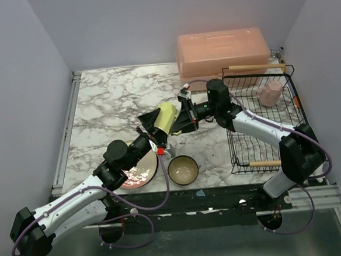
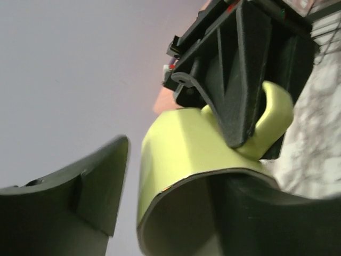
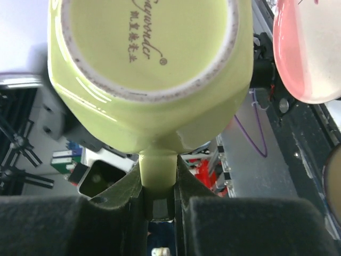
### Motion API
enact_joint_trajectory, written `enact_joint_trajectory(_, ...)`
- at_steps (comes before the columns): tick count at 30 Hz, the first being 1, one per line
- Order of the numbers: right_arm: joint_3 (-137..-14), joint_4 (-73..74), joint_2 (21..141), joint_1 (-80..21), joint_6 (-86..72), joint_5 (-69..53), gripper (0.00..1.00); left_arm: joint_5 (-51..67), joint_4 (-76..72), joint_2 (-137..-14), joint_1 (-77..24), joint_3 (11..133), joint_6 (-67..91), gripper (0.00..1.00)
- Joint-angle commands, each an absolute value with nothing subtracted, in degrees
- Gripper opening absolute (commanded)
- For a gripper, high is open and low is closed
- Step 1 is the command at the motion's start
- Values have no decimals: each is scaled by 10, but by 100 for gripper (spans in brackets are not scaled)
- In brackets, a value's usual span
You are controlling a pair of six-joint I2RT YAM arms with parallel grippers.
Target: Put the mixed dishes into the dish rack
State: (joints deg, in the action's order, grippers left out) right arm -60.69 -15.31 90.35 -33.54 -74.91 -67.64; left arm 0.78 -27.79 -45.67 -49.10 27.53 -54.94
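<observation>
The pale yellow-green mug (image 1: 167,117) hangs on its side above the marble table between both arms. My right gripper (image 1: 179,120) is shut on the mug's handle (image 3: 157,165), with the mug's base (image 3: 149,53) facing its camera. My left gripper (image 1: 154,130) is open at the mug's rim (image 2: 181,154): one finger is inside the mug and the other finger (image 2: 101,181) stands off the outer wall with a gap. The small pink cup (image 1: 270,93) sits in the black wire dish rack (image 1: 239,136). The olive-brown bowl (image 1: 183,169) and the floral plate (image 1: 141,174) lie near the front edge. I cannot make out the maroon-rimmed plate separately.
The salmon-pink lidded box (image 1: 222,51) stands at the back, behind the rack. The left arm's wrist hangs over the floral plate. Grey walls close in the table on three sides.
</observation>
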Motion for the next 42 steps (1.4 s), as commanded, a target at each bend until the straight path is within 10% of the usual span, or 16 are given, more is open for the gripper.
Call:
enact_joint_trajectory(1,-614,-203,881,-348,-711,-613,0,66,-272,-440,-503,293,-542,88)
enact_joint_trajectory(10,-653,-48,850,-308,-551,-433,0,-2,-314,-413,-503,296,-513,99)
enact_joint_trajectory(14,-752,191,824,-308,-367,-199,0,-51,-324,-400,-503,302,-483,99)
enact_joint_trajectory(22,-703,202,686,-308,-139,239,0,-145,-352,-399,-494,320,-411,99)
enact_joint_trajectory(30,-566,121,626,-297,-23,379,0,-148,-237,-422,-430,400,-253,99)
enact_joint_trajectory(42,-503,6,740,-193,-61,274,0,-113,-233,-426,-405,397,-245,98)
